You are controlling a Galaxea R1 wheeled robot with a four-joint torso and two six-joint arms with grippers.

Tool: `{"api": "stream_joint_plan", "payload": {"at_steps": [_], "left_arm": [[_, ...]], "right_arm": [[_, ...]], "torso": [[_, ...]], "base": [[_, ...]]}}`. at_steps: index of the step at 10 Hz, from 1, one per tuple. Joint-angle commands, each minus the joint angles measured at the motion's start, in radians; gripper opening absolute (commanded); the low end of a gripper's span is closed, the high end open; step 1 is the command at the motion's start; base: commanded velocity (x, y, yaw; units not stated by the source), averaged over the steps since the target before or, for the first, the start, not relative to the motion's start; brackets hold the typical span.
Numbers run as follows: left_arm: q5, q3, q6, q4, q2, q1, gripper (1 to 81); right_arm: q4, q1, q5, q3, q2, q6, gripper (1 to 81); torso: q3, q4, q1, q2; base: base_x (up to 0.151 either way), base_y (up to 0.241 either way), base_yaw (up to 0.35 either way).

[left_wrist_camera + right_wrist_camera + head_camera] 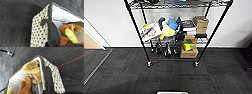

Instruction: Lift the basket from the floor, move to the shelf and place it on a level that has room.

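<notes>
Basket (40,31) held up off the dark carpet floor (166,75), short of the shelf (171,32).
Plush toys (33,70) lie inside it; I can't tell how either arm's jaws stand, and no writing is readable on the shelf's boxes (200,23).

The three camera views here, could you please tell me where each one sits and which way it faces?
Head view: high on the robot, looking forward and down at the shelf and the floor.
Left wrist view: on the left wrist, close over the basket, by its dark loop handle.
Right wrist view: on the right wrist, over the basket's other end, by a plush toy.
Both wrist views share the basket and dark carpet.
</notes>
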Motion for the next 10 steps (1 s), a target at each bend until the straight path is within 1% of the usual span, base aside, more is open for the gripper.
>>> {"api": "stream_joint_plan", "payload": {"at_steps": [1,3,5,7,9,10], "left_arm": [[0.057,0.093,0.000,-0.016,-0.090,-0.100,1.0],[0.050,0.091,-0.002,-0.019,-0.089,-0.108,1.0],[0.038,0.090,-0.003,-0.039,-0.098,-0.154,1.0],[0.047,0.093,-0.003,-0.078,-0.107,-0.206,1.0],[0.050,0.094,-0.003,-0.101,-0.107,-0.229,1.0],[0.050,0.099,-0.003,-0.108,-0.109,-0.238,1.0]], "right_arm": [[0.031,0.067,0.009,0.113,-0.123,0.011,1.0],[0.034,0.080,0.017,0.103,-0.125,0.011,1.0],[0.036,0.130,0.008,0.103,-0.123,0.022,1.0],[0.037,0.179,0.002,0.108,-0.117,0.031,1.0],[0.037,0.218,-0.006,0.108,-0.111,0.044,1.0],[0.037,0.232,-0.006,0.116,-0.108,0.048,1.0]], "torso": [[0.061,0.000,-0.063,0.097],[0.091,0.000,-0.101,0.157],[0.106,0.000,-0.146,0.226],[0.114,0.000,-0.187,0.290],[0.115,0.000,-0.228,0.354],[0.098,0.000,-0.249,0.386]], "base": [[0.000,0.000,0.000],[0.000,0.000,0.000],[0.000,0.000,0.000],[0.000,0.000,0.000],[0.000,0.000,0.000],[0.000,0.000,0.000]]}}
